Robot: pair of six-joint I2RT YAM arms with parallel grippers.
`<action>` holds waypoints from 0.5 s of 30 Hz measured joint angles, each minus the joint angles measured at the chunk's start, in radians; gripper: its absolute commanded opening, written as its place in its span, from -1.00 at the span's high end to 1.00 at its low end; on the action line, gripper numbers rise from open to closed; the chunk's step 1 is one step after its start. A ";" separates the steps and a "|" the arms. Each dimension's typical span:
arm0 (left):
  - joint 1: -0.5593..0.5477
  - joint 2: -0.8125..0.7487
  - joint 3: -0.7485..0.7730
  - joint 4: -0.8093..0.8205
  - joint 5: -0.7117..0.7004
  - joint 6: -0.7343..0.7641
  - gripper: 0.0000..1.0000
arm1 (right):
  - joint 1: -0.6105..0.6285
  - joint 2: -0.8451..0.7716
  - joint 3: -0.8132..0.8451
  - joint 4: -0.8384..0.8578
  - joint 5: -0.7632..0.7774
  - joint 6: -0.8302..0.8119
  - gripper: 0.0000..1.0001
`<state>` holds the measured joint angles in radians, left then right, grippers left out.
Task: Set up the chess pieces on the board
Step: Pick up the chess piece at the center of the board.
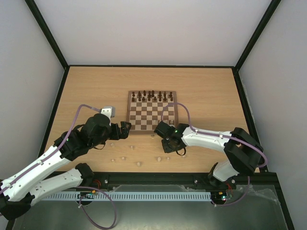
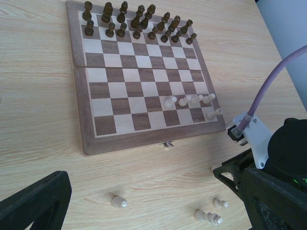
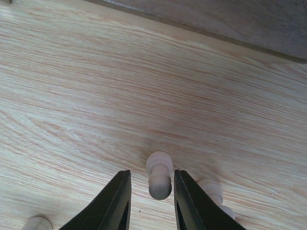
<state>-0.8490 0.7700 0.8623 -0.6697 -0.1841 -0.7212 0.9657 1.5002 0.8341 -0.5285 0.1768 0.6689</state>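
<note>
A light wooden table (image 1: 211,91) carries the checkered board (image 1: 144,118), which lies flat at its centre. Two white-and-black arms reach in from the near edge. The left gripper (image 1: 125,129) hovers off the board's near left corner with its jaws spread wide and nothing in them. The right gripper (image 3: 152,172) hangs low over bare table just short of the board's front border, its jaws narrowed around one pale piece (image 3: 159,176); whether they actually pinch it cannot be told. Dark brown pieces (image 1: 152,96) fill the two far rows. The left wrist camera shows six pale chess pieces (image 2: 192,100) clustered on the near right squares, a corner the right arm's wrist and purple cable (image 2: 268,86) crowd. More pale ones lie scattered on the table (image 1: 138,164) in front of the board.
</note>
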 measured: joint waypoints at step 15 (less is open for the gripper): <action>0.000 -0.010 0.000 0.004 -0.006 0.000 -0.99 | -0.003 0.014 0.018 -0.007 -0.001 -0.015 0.82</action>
<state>-0.8486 0.7601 0.8623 -0.6655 -0.1902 -0.7208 0.9630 1.5143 0.8524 -0.5358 0.1757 0.6540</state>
